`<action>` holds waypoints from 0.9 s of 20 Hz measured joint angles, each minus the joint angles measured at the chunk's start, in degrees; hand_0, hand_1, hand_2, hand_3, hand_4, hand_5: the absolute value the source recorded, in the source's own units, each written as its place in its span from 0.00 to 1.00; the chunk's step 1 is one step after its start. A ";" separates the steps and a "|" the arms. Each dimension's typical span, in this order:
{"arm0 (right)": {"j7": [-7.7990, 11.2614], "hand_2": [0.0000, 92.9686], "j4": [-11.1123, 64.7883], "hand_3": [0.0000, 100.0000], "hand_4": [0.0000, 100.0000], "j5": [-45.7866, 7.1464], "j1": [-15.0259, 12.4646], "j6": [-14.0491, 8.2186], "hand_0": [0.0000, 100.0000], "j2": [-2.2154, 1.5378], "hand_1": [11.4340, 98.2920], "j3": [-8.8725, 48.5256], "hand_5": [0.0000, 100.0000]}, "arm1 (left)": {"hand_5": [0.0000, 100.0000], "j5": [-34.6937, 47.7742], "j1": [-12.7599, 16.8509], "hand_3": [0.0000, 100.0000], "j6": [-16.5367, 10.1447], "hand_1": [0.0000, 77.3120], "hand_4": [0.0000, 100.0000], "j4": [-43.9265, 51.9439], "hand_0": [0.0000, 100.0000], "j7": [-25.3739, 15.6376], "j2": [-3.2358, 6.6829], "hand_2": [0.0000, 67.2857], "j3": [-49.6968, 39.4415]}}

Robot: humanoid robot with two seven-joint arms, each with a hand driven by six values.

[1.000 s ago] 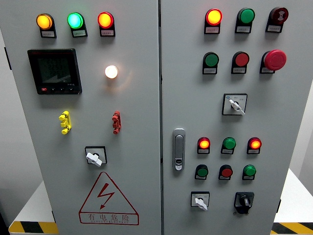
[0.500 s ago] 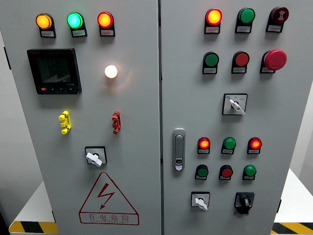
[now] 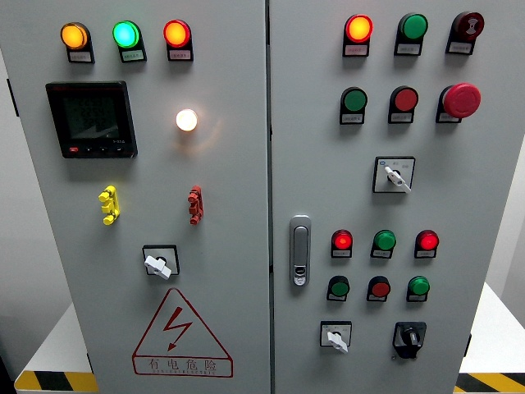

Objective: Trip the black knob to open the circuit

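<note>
A: Entry, head view. Grey cabinet (image 3: 230,164), 2 doors. No robot hand in shot, L or R, so can't tell whether either is open, closed or gripping.

B: Black knob?

A: Black knob (image 3: 409,336) sits bottom R of the R door, just R of a white selector switch (image 3: 335,337). Nothing touching it. Its pointer angle is too small to read.

B: Lamps above it?

A: Row of 3 lamps: red (image 3: 342,240), green (image 3: 384,240), red (image 3: 426,240). Below them 3 push buttons, green, red, green.

B: Rest of R door?

A: Top row has a lit orange-red lamp (image 3: 358,28). Red mushroom stop button (image 3: 462,99) far R. Door handle (image 3: 300,250) by the centre seam.

B: L door?

A: 3 lit lamps on top, digital meter (image 3: 91,119), glowing white bulb (image 3: 187,120), yellow (image 3: 108,204) and red (image 3: 194,204) clips, warning triangle (image 3: 180,332) low down.
</note>
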 measured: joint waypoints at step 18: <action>-7.50 0.00 11.47 0.92 1.00 7.97 6.84 -3.55 0.89 0.48 0.45 1.34 1.00 | 0.01 0.00 -0.02 0.21 0.00 0.04 0.07 0.00 0.00 0.00 -0.03 0.19 0.00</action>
